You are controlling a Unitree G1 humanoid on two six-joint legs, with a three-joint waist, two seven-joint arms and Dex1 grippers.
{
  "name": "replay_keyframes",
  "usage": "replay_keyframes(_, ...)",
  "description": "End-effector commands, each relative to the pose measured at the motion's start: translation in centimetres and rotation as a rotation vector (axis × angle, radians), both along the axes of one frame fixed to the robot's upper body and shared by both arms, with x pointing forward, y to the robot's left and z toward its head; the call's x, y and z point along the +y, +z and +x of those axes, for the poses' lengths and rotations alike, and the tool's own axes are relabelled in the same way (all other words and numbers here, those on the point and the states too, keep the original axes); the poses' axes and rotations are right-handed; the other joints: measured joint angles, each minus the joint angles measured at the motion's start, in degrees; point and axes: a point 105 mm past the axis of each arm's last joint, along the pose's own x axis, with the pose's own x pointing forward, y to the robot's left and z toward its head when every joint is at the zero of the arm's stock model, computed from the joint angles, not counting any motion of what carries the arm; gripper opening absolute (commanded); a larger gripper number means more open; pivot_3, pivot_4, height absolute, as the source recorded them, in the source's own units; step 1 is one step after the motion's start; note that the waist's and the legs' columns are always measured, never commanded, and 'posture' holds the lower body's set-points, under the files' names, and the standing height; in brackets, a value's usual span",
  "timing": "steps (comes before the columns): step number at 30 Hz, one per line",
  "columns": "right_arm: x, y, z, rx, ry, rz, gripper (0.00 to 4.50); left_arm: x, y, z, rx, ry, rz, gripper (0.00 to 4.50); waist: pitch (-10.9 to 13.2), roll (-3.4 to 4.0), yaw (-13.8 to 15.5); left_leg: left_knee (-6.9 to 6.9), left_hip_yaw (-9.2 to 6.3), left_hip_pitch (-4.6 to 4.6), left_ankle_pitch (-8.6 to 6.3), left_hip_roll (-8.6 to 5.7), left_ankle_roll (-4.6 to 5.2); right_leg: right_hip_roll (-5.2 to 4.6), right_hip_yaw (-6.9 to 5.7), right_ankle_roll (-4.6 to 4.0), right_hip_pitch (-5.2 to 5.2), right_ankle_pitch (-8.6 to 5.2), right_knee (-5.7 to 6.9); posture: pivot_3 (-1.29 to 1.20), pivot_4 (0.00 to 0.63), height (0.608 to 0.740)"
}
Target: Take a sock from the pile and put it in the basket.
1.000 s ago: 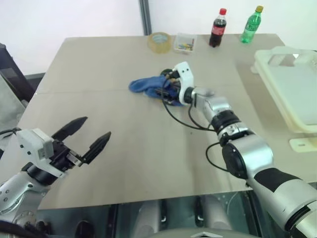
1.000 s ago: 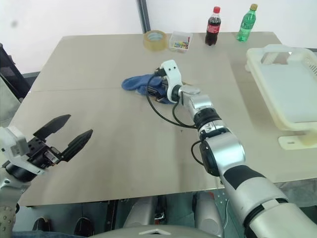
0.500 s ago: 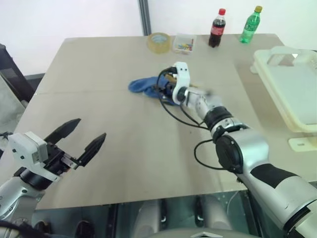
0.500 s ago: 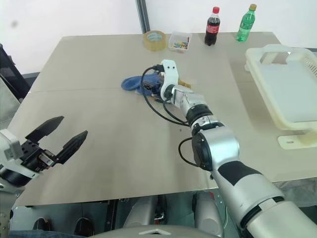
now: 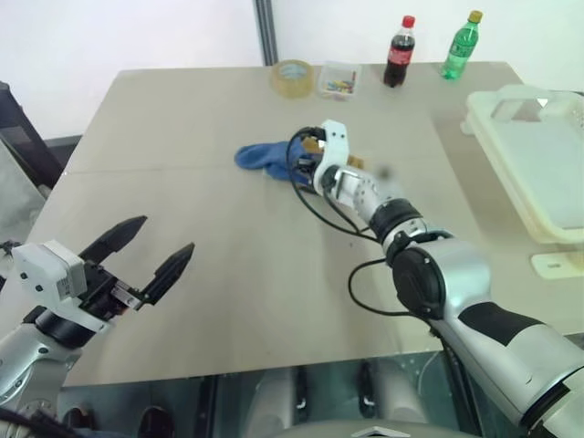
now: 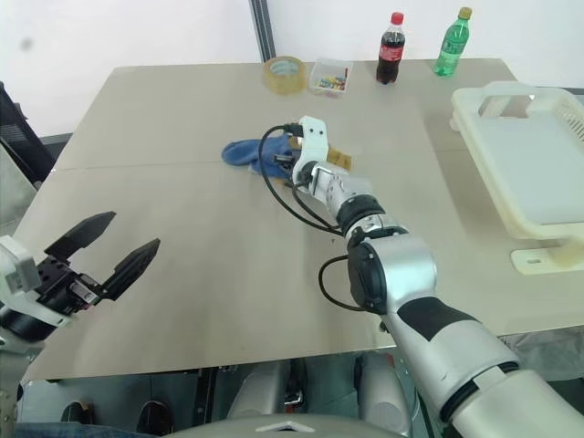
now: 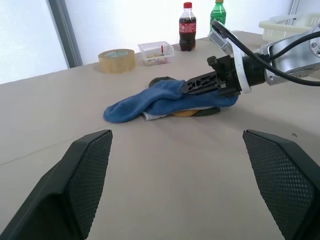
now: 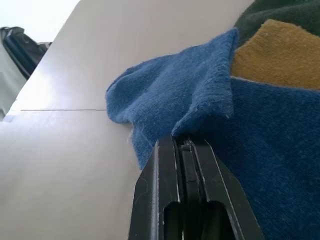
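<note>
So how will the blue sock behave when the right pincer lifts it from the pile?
The blue sock is probably floppy: it lies creased and folded. It looks light, so the right pincer, shut on its edge, should hold it. It may drag other socks of the pile, because it lies over them.

Table [image 5: 210,265], beige top: sock pile [image 5: 274,160] (centre), tape roll [image 5: 293,77], clear box [image 5: 339,80], 2 bottles [image 5: 400,52], cream basket [image 5: 534,155].
</note>
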Motion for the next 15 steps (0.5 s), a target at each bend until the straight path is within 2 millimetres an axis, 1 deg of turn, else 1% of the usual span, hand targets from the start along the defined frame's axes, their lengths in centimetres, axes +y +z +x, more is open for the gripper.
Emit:
replay_keyframes(1, 0.2, 2.5, 0.2, -0.106, 0.056, -0.009, 0.11, -0.2, 1.3, -0.5, -0.058, -0.003, 0.039, 4.50, 0.0, 0.00, 0.0, 0.00, 0.00, 0.00, 0.00, 0.00, 0.00, 0.00, 0.00, 0.00, 0.00, 0.00, 0.00, 0.00, 0.150, 0.735)
replay_keyframes(7, -0.1, 4.0, -0.4, -0.138, 0.174, -0.008, 0.11, -0.3, 0.8, -0.5, -0.039, -0.017, 0.052, 4.50, 0.0, 0.00, 0.0, 0.00, 0.00, 0.00, 0.00, 0.00, 0.00, 0.00, 0.00, 0.00, 0.00, 0.00, 0.00, 0.00, 0.150, 0.735)
replay_keyframes(11, -1.4, 3.8, -1.1, -0.136, 0.234, -0.020, 0.11, -0.4, 0.6, -0.5, -0.031, -0.032, 0.051, 4.50, 0.0, -0.02, 0.2, 0.00, -0.02, -0.01, 0.00, 0.01, 0.00, -0.01, -0.01, 0.00, 0.01, 0.00, -0.02, 0.00, 0.150, 0.735)
replay_keyframes(13, -2.7, 3.5, -2.1, -0.147, 0.271, -0.028, 0.11, -0.6, 0.3, -0.5, -0.017, -0.050, 0.048, 4.50, 0.0, -0.03, 0.3, 0.00, -0.02, -0.02, 0.00, 0.00, 0.01, -0.03, -0.01, 0.00, 0.01, 0.00, -0.03, 0.00, 0.150, 0.735)
replay_keyframes(15, -3.9, 3.1, -3.7, -0.150, 0.318, -0.033, 0.11, -0.7, 0.0, -0.5, -0.003, -0.071, 0.045, 4.50, 0.0, -0.04, 0.6, 0.00, -0.05, -0.05, 0.00, -0.01, 0.01, -0.05, -0.04, 0.00, 0.02, 0.00, -0.02, 0.00, 0.150, 0.735)
